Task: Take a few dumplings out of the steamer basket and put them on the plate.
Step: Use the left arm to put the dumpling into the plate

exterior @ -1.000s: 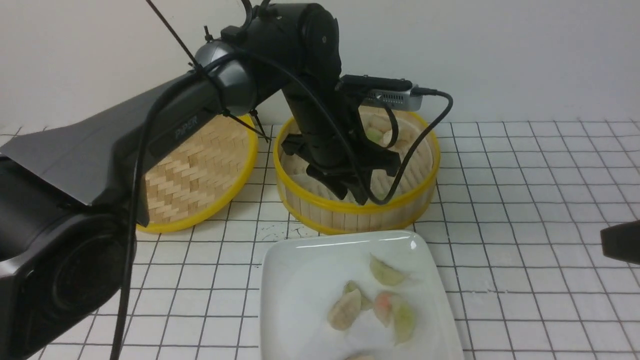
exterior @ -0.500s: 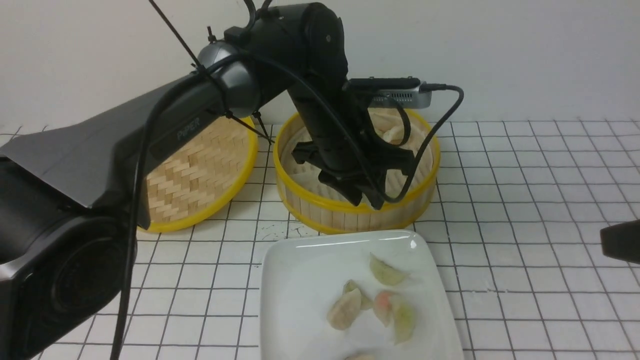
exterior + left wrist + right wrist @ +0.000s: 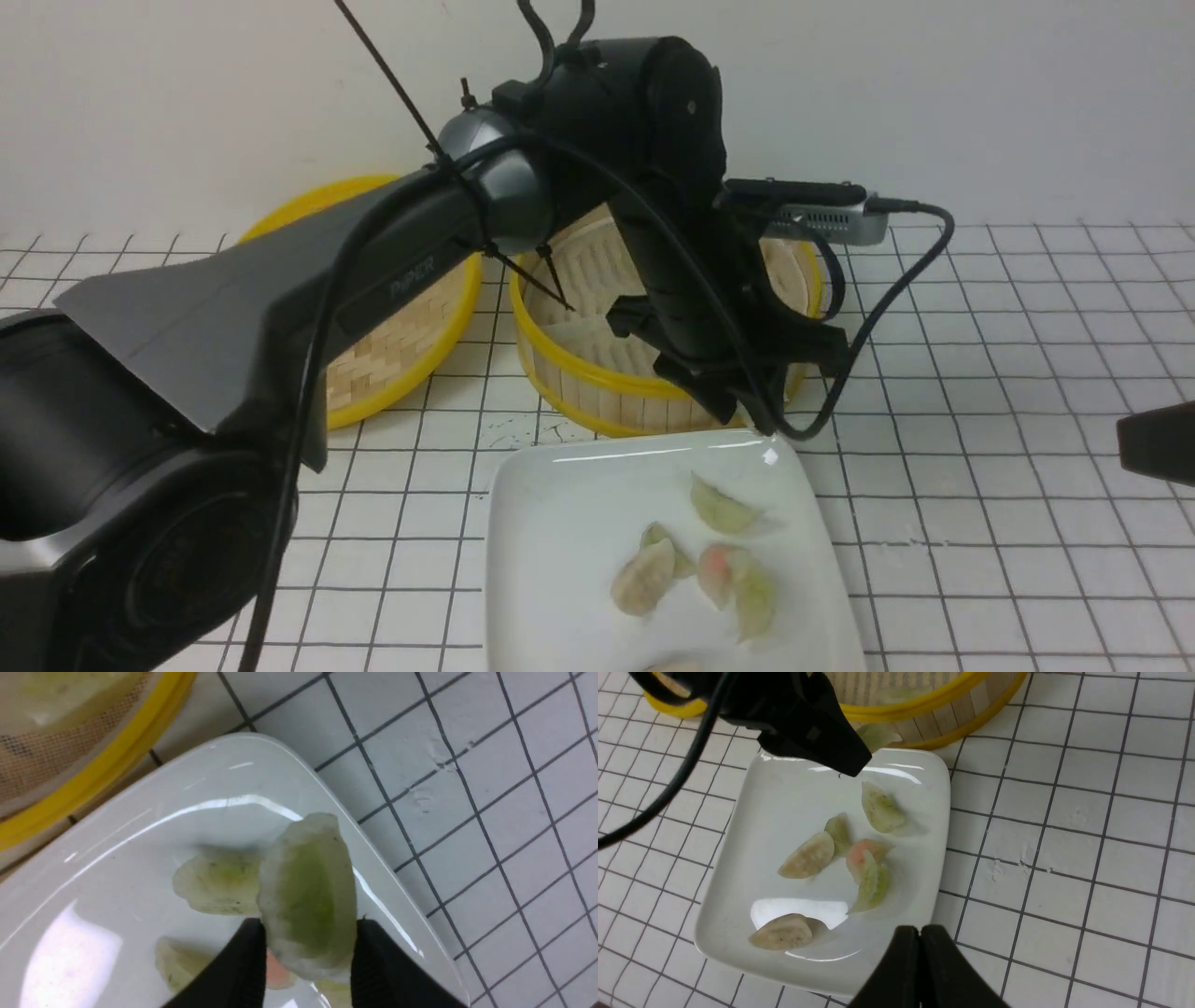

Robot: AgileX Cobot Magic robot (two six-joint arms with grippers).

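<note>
The big left arm [image 3: 373, 261] reaches across the middle. The steamer basket [image 3: 597, 397] sits just behind the plate [image 3: 560, 504], low in the middle. The left gripper [image 3: 308, 938] pinches a green dumpling [image 3: 306, 891] over the plate's far edge. The right gripper [image 3: 920, 935] is closed tight and empty. Six dumplings [image 3: 810, 856] lie on the plate.

1 shallow woven lid [image 3: 401, 345] with yellow rim, leaning at left rear, white tabletop [image 3: 1008, 317] ruled in dark grid lines, black scuffs [image 3: 509, 431] near its middle, plain pale wall [image 3: 187, 93] behind.

The plate [image 3: 551, 523] is bare at left; dumplings [image 3: 644, 579] crowd its middle.
</note>
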